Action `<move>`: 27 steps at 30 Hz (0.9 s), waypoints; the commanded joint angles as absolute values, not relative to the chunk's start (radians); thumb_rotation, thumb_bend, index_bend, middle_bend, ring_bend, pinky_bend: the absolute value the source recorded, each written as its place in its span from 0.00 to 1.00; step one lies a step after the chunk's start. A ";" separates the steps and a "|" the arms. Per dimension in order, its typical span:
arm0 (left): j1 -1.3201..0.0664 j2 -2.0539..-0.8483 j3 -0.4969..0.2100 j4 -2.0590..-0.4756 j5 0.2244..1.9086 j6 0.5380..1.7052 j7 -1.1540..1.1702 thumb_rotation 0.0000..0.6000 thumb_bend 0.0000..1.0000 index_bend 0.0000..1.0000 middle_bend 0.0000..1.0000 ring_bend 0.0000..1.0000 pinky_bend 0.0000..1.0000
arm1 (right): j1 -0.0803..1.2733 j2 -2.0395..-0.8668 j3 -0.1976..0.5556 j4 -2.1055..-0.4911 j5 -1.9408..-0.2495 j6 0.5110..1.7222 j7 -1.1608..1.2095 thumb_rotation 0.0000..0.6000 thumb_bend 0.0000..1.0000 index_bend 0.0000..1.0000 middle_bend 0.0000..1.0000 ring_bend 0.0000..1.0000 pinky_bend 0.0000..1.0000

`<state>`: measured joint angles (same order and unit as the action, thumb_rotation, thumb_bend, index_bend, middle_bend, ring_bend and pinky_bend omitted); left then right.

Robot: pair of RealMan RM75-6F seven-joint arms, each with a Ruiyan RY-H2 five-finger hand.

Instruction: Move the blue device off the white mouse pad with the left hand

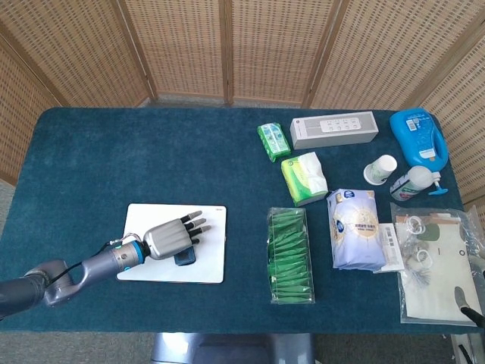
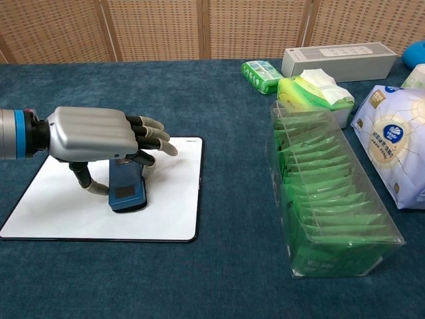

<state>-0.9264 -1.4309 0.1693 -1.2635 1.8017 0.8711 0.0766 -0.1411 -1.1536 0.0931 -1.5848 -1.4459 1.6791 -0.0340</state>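
Item: blue device point(image 2: 127, 186), on white mouse pad point(image 2: 60, 209), centre-right. Left hand point(image 2: 96, 136) above it, thumb and fingers grasping its sides. Rec.: firm grip, lift clear of pad edge, set on table point(image 2: 219, 279).

The worktop point(image 1: 114, 159) is dark teal. The robot hand point(image 2: 93, 134) has a silver back, black and pale fingers point(image 2: 149, 136), and a blue wrist band point(image 2: 23, 133). Under it lies a blue device point(image 2: 126, 187) on a white pad point(image 2: 169, 212) with a black edge. To the right of the robot hand is a clear box point(image 2: 329, 206) with green contents. The screen point(image 1: 227, 45) behind is tan wicker.
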 commanded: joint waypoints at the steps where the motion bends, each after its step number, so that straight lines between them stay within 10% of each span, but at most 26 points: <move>1: -0.924 -1.429 0.170 -1.263 1.799 0.871 0.077 1.00 0.34 0.67 0.11 0.00 0.00 | -0.141 -1.154 0.093 -1.584 -1.447 1.678 -0.034 1.00 0.31 0.26 0.23 0.13 0.25; 27: -0.898 -1.403 0.182 -1.261 1.795 0.884 0.077 1.00 0.34 0.67 0.11 0.00 0.00 | -0.145 -1.154 0.093 -1.582 -1.449 1.683 -0.029 1.00 0.31 0.26 0.23 0.13 0.25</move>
<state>-0.8969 -1.4016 0.1811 -1.2571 1.7905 0.8807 0.0800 -0.1451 -1.1546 0.0926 -1.5815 -1.4486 1.6827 -0.0288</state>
